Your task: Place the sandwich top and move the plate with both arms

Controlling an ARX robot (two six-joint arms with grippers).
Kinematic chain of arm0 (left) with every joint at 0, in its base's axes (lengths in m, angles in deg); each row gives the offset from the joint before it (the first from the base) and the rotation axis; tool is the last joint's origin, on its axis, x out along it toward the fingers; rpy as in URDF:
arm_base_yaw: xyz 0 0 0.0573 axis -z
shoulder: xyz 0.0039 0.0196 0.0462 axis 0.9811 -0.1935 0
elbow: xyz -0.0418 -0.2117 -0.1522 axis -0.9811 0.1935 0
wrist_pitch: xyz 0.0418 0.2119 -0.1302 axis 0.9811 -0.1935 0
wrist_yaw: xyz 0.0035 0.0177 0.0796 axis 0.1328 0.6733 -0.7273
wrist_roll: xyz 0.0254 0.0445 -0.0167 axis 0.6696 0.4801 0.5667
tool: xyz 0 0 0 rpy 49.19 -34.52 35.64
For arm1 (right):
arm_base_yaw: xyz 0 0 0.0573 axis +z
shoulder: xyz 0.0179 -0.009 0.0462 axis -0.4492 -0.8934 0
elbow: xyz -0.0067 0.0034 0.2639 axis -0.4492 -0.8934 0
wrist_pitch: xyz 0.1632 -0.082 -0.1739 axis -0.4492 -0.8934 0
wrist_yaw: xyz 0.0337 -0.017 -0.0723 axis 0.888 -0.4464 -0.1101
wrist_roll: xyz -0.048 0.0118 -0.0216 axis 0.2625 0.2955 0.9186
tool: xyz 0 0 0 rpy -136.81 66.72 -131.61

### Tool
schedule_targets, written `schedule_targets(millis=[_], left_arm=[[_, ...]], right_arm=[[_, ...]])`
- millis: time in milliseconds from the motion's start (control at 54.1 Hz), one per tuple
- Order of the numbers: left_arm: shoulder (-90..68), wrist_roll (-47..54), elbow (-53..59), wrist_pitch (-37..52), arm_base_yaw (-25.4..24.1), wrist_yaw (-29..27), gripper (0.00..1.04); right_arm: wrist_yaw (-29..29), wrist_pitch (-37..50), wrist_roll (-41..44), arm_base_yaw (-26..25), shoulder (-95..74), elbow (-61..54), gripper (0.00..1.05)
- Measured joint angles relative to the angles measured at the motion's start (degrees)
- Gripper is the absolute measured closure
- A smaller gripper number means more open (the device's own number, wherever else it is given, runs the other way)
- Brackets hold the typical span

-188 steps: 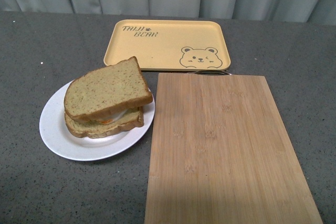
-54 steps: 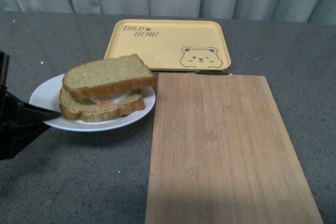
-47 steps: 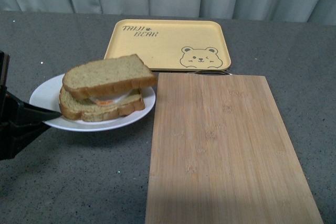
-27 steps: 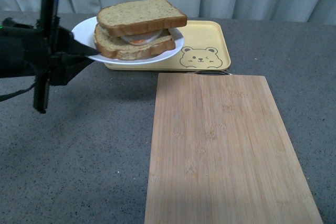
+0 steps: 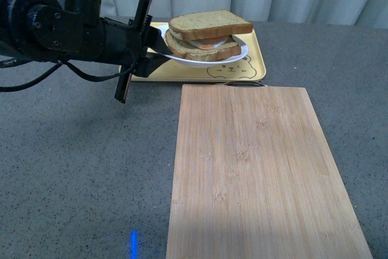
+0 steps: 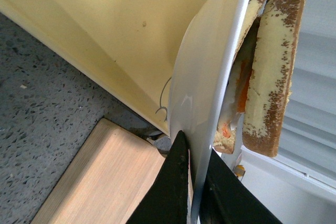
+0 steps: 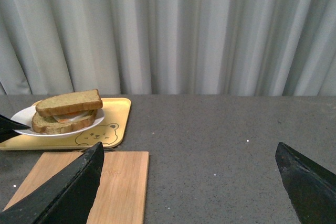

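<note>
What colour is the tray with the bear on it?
The tray is pale yellow, with a dark-outlined bear drawing; the front view shows it best.

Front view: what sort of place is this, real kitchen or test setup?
Probably a staged test bench, not a kitchen: grey speckled tabletop, plain curtain backdrop, and few props, a yellow bear tray, a bamboo board and the plate pinched by the left gripper.

White plate (image 5: 188, 60); speckled greenish-brown sandwich top (image 5: 209, 24); yellow bear-printed tray (image 5: 254, 59); pale wood-grained board (image 5: 260, 168).
</note>
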Motion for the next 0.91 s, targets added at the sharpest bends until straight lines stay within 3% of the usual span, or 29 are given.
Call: schedule_targets(millis=[314,592,832,906], left_arm=[[-4.5,0.5,-6.3,-3.1,0.8,-0.5,0.98],[-3.9,1.2,-6.8,-2.8,0.6,0.0,0.55],[2.5,9.0,-0.1,-4.1,-0.6,-0.2,0.12],[6.2,14.2,2.3,-5.6,-1.3,-2.7,0.06]], right_arm=[[0.0,0.0,0.0,0.0,0.0,0.0,0.09],[0.0,0.0,0.0,0.0,0.0,0.0,0.09],[0.0,0.0,0.0,0.0,0.0,0.0,0.09],[0.0,0.0,0.0,0.0,0.0,0.0,0.09]])
